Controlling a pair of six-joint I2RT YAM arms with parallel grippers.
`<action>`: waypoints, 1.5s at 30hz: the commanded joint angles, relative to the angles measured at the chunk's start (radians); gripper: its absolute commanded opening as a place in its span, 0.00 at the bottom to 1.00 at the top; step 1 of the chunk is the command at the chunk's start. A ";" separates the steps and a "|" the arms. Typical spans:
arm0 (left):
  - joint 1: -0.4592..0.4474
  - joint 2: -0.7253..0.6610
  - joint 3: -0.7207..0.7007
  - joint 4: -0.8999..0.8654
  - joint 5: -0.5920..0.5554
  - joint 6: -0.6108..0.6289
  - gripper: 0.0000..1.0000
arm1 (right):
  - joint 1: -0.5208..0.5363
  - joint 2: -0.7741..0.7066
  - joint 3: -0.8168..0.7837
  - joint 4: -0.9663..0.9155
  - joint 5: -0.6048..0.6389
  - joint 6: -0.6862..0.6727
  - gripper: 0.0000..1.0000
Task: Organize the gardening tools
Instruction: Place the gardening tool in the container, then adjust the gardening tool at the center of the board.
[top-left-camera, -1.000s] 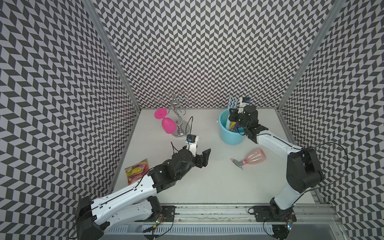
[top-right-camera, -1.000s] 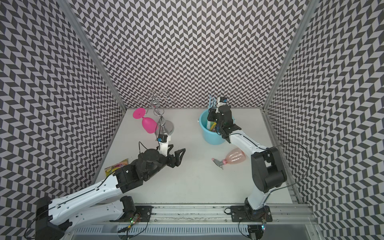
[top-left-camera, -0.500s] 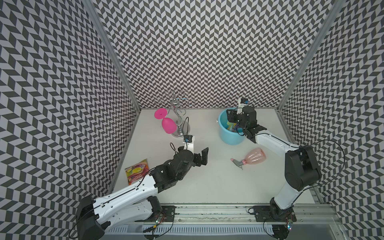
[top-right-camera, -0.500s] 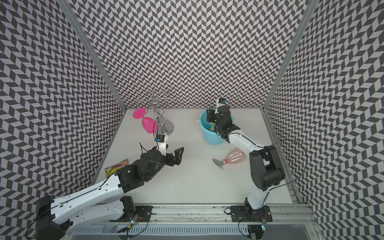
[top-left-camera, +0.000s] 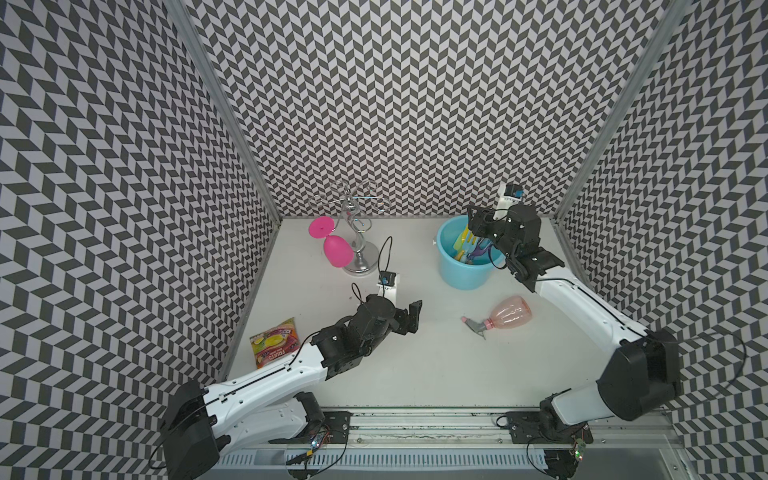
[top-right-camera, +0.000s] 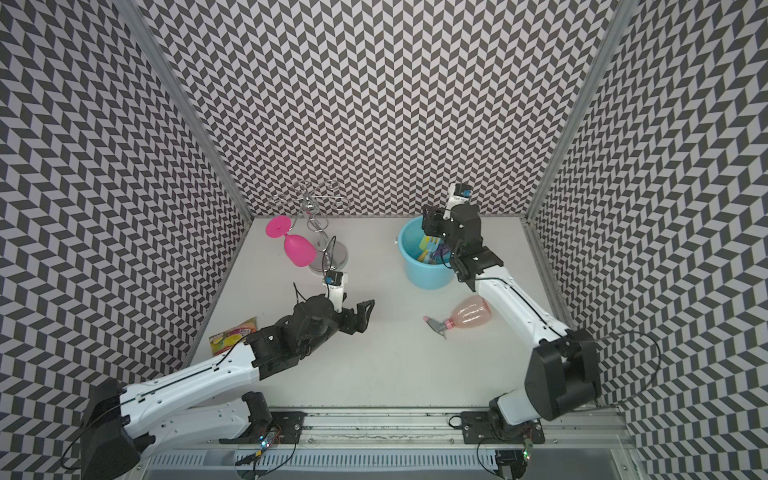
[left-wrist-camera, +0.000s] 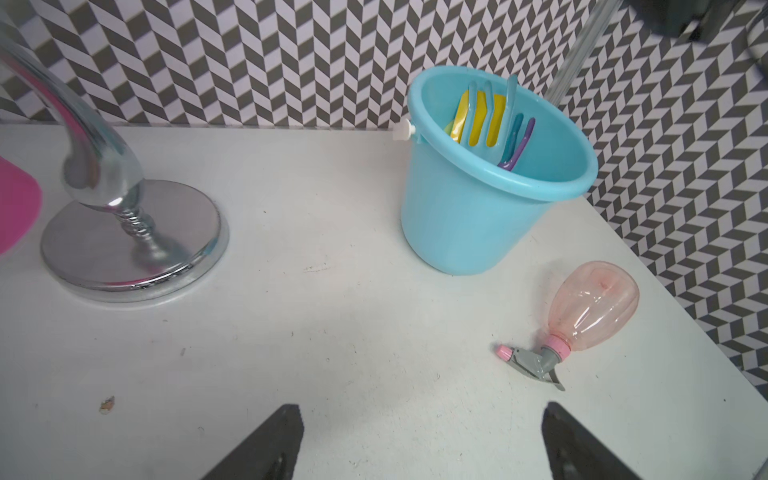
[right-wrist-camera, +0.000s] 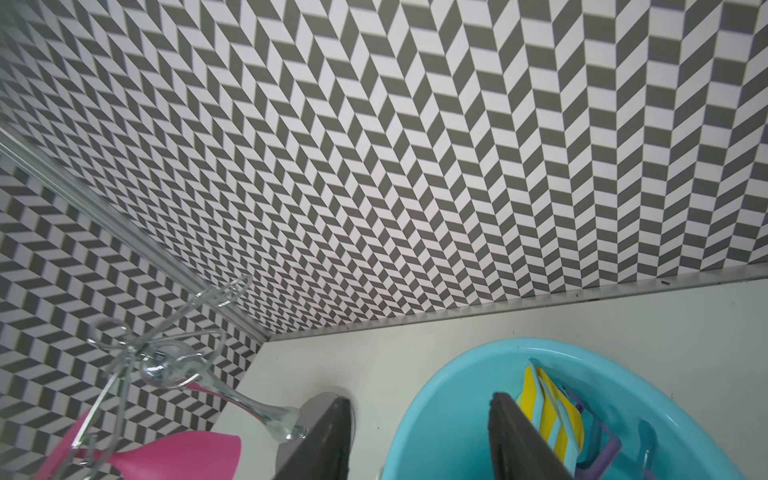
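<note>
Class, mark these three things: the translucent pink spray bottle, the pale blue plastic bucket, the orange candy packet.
translucent pink spray bottle (left-wrist-camera: 594, 305): left wrist view, rounded body.
pale blue plastic bucket (top-left-camera: 463, 273): a top view, outer wall.
orange candy packet (top-left-camera: 274, 343): a top view, printed front.

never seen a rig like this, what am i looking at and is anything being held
Two robot arms are mounted at the near edge of a table. Two pictures look down from overhead; the other two come from a camera on each wrist. On the table: a blue bucket holding toy garden tools, a pink spray bottle on its side, a pink wine glass by a metal stand, a candy packet. The left gripper hovers open mid-table; the right gripper is open over the bucket. Neither holds anything.
</note>
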 joint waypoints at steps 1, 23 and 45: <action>0.003 0.037 0.054 0.038 0.072 0.030 0.91 | -0.003 -0.098 -0.065 -0.092 0.079 0.028 0.60; -0.067 0.505 0.279 0.132 0.367 0.238 0.79 | -0.123 -0.615 -0.480 -0.352 0.080 0.095 0.74; -0.120 1.012 0.699 0.087 0.486 0.437 0.84 | -0.181 -0.779 -0.488 -0.459 0.039 0.081 0.76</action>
